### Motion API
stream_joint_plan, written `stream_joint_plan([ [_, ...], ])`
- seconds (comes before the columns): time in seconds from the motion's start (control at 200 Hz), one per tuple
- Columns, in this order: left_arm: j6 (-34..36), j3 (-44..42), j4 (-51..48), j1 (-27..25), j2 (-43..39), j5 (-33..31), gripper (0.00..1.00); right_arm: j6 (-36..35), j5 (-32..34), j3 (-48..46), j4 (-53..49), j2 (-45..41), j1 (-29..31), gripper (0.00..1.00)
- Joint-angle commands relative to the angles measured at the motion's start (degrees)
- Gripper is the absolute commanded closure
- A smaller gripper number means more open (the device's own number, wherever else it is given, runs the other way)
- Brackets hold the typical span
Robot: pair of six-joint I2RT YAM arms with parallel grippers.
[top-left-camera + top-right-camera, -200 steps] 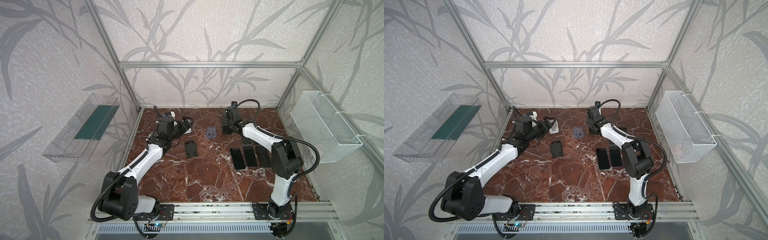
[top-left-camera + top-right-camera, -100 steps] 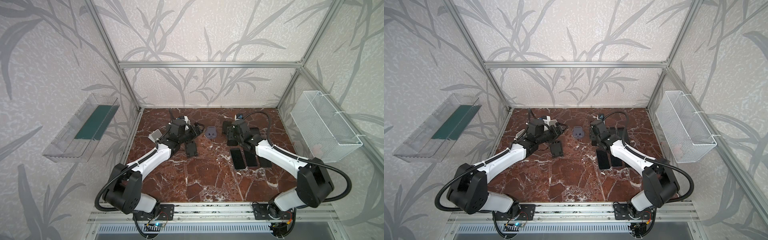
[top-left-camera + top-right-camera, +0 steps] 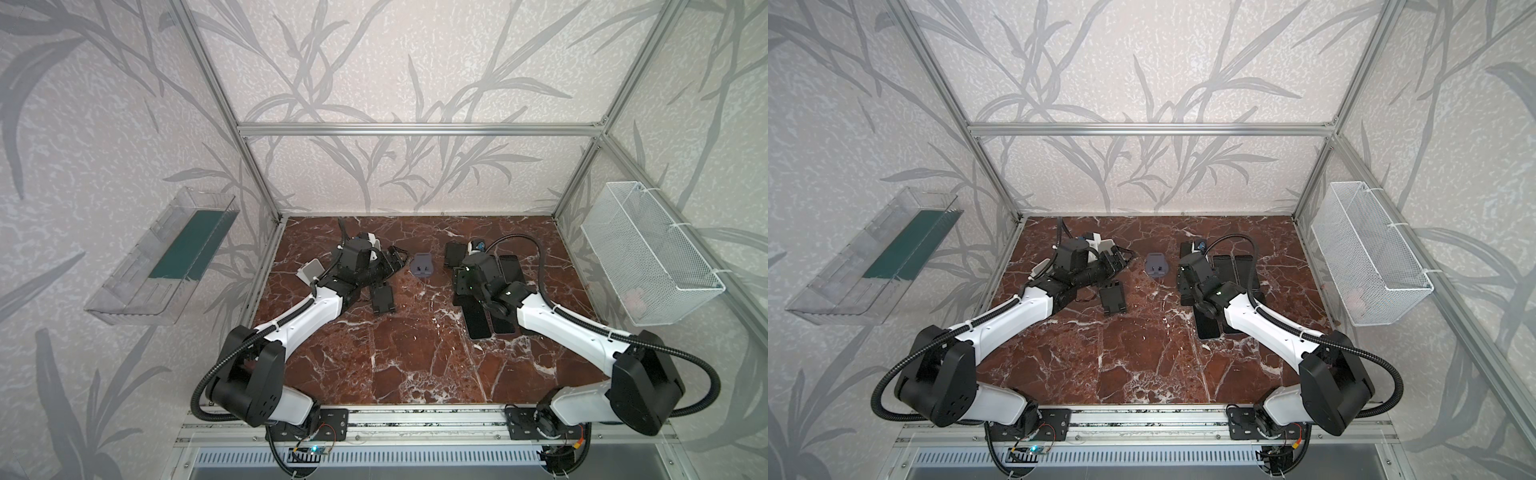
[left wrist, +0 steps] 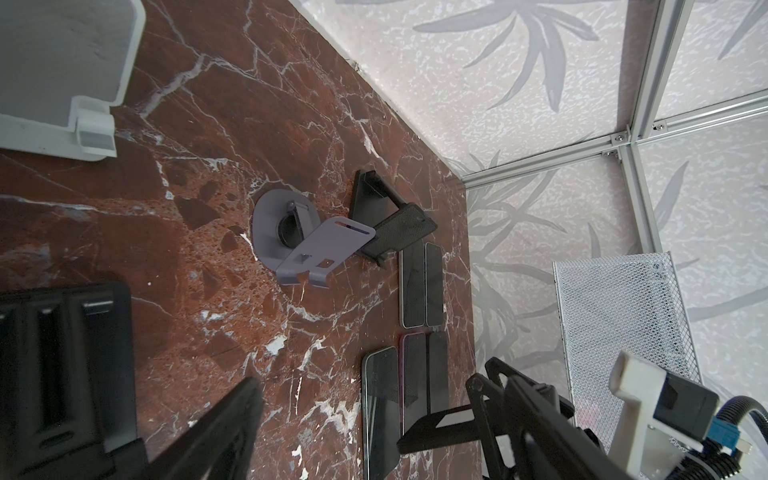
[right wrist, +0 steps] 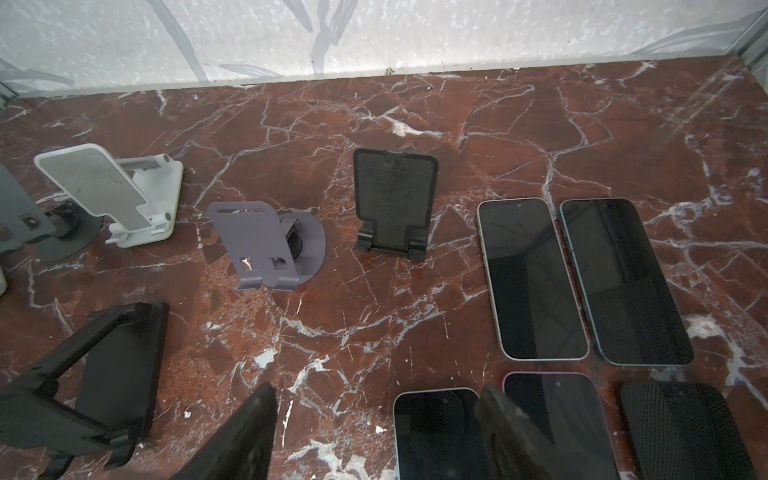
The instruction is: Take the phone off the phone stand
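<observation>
Several dark phones lie flat, screens up, on the marble at the right (image 5: 532,282) (image 3: 478,322) (image 3: 1208,324). Every phone stand I see holds nothing: a black stand (image 5: 395,199) (image 4: 401,232), a purple stand (image 5: 257,245) (image 3: 422,266) (image 3: 1156,266), and a folding black stand (image 3: 382,297) (image 3: 1112,296). My left gripper (image 3: 395,259) (image 3: 1119,259) (image 4: 365,449) hangs open beside the purple stand, gripping nothing. Low over the near phones, my right gripper (image 3: 459,284) (image 3: 1183,286) (image 5: 374,436) shows its fingers (image 5: 245,436) wide apart and empty.
A white stand (image 5: 108,191) (image 4: 62,75) and a grey stand (image 5: 16,208) sit at the back left. A white wire basket (image 3: 648,257) hangs on the right wall, a clear tray (image 3: 166,257) on the left wall. Bare marble lies in front.
The left gripper swung from the back left toward the purple stand. The right arm drew back from the rear and moved level over the phones, its elbow dropping to the right.
</observation>
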Motion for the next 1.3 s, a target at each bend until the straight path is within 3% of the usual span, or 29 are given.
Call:
stream_joint_plan([
  [0.0, 1.22, 1.11, -1.57, 0.66, -2.00, -0.92, 0.09, 0.82, 2.28, 0.54, -0.39, -2.16, 2.06, 0.38],
  [0.2, 0.64, 0.89, -1.89, 4.00, -4.00, -1.53, 0.09, 1.38, 3.47, 0.24, -3.22, -3.25, 6.09, 0.38],
  [0.445, -1.89, -0.74, -0.13, 9.61, -6.17, -2.19, 0.09, 3.61, -1.36, 0.41, -6.14, -1.30, 8.29, 0.38],
  [0.805, -3.08, -0.73, 0.46, 10.01, -4.57, -0.91, 0.09, 5.53, -9.84, 2.64, -7.53, 7.14, 8.38, 0.38],
  [1.295, -3.95, -0.38, 1.19, 9.96, -3.64, 0.78, 0.10, 5.73, -8.15, 2.79, -5.13, 15.14, 7.52, 0.36],
])
